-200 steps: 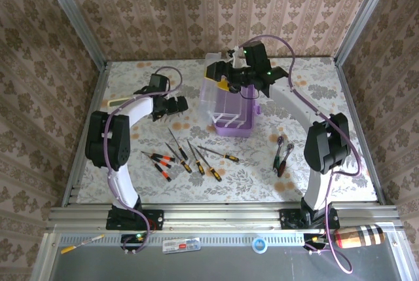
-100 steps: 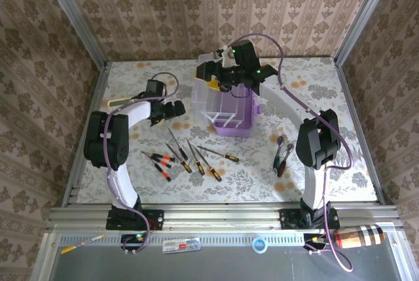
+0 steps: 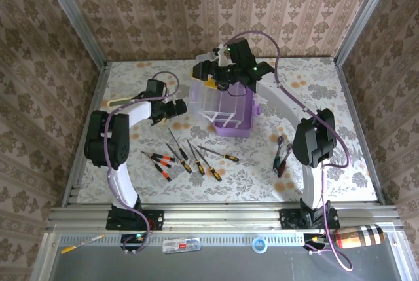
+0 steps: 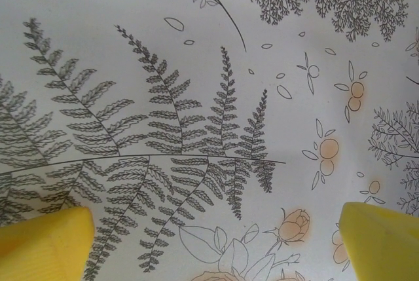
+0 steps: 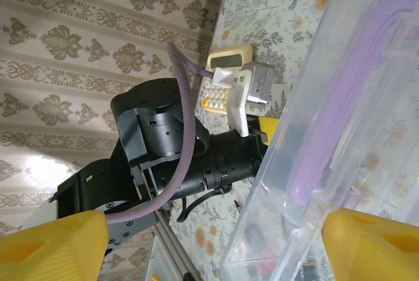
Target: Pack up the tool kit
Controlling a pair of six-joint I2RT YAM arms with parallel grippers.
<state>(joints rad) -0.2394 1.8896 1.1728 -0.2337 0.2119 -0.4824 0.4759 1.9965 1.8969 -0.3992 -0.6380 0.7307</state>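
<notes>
Between the right gripper's [image 5: 213,245] matt yellow fingers [image 5: 49,248], the lid [image 5: 353,52] is glossy clear plastic with a smooth purple handle [image 5: 340,130]. Beneath the left gripper [image 4: 213,245], the table cover [image 4: 196,65] looks smooth and printed.

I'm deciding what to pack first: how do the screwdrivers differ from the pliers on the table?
The screwdrivers are several thin tools with black-and-orange handles. The pliers are two stubbier tools, one with a blackish handle and one with a dark red handle. The screwdrivers fan out in front of the purple box, while the pliers lie side by side, further right. Both lie flat on the table, outside the box.
</notes>
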